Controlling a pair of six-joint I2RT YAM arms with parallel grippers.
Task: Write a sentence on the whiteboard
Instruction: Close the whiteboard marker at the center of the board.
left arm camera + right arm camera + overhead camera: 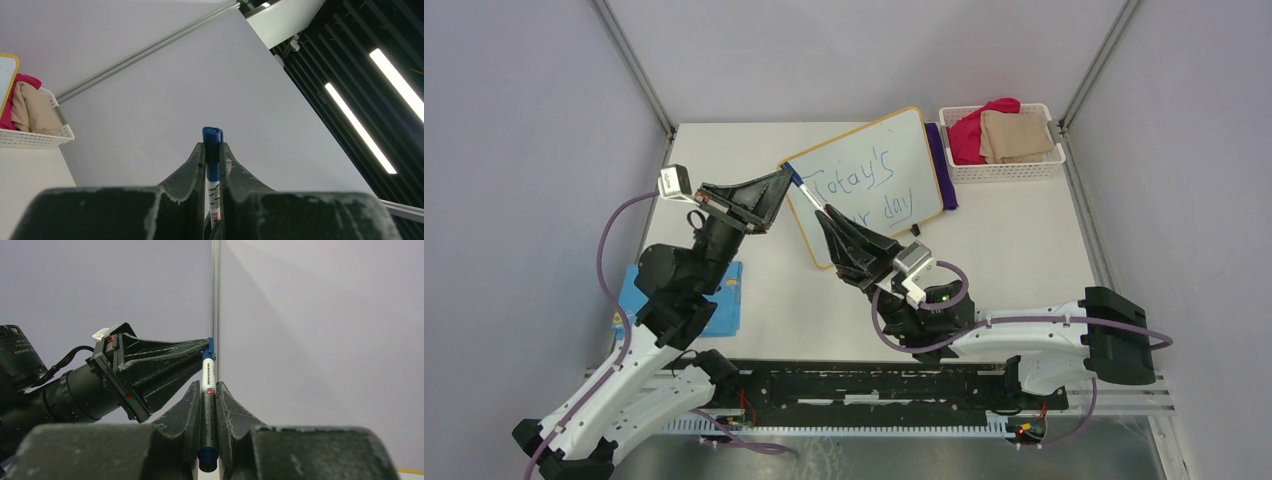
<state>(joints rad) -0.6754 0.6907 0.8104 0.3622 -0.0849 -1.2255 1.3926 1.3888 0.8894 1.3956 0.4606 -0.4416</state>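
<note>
Overhead, the white rectangular table point(1024, 250) carries the flat white whiteboard with a thin tan wooden frame point(914, 140), which sits askew near the middle of the far edge. The sentence point(864, 180), in blue handwritten marker, reads "Totay's" above "day"; the start of the lower line is hidden behind the right arm. A white plastic basket point(1004, 170) holding red and tan cloths stands at the far right corner. A blue booklet point(729, 290) lies by the near left edge, partly under the left arm.

Over the board's left corner, the right gripper point(208, 387) is clamped on the barrel of a white marker pen point(208, 375). The left gripper point(212, 147) is pinched tight on its blue cap point(212, 135).
</note>
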